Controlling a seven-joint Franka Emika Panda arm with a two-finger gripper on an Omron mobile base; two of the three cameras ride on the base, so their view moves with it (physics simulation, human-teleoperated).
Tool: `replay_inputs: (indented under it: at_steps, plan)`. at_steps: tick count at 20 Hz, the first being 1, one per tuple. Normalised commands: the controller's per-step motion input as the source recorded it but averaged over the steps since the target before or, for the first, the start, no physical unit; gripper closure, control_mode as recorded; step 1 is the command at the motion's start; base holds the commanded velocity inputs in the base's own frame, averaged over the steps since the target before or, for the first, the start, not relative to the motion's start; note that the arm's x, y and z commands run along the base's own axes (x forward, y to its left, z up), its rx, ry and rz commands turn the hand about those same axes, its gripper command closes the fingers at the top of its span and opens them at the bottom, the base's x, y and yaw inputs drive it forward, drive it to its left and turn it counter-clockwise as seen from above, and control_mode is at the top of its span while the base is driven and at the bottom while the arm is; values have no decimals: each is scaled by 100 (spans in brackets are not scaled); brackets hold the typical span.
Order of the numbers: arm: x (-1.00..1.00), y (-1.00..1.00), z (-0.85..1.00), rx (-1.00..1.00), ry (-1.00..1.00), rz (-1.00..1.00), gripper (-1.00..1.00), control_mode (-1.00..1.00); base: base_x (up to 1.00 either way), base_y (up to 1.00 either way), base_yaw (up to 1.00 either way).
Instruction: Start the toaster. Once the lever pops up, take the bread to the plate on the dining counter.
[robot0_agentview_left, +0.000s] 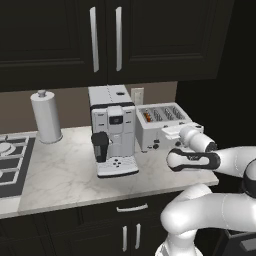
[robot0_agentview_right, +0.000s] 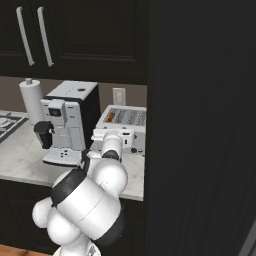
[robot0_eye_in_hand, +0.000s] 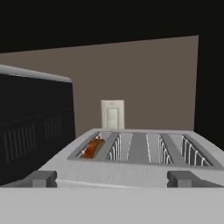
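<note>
Toaster (robot0_eye_in_hand: 140, 155): bread (robot0_eye_in_hand: 93, 147) sunk in leftmost slot. No legible writing. My pincer (robot0_eye_in_hand: 113, 178) spread wide, empty.

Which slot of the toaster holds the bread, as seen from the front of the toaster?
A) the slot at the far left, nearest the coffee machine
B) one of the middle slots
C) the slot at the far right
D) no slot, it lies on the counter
A: the bread sits low in the leftmost slot of the toaster, on the side of the coffee machine.
</note>
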Motion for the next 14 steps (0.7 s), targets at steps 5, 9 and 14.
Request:
replay_inputs:
  at_steps: [5, 9, 14]
  plan:
    - [1, 12, 4, 0, 0, -4, -100, -100, 0, 0, 0]
    - [2, 15, 9, 0, 0, -4, -100, -100, 0, 0, 0]
    - [4, 17, 9, 0, 0, -4, -100, -100, 0, 0, 0]
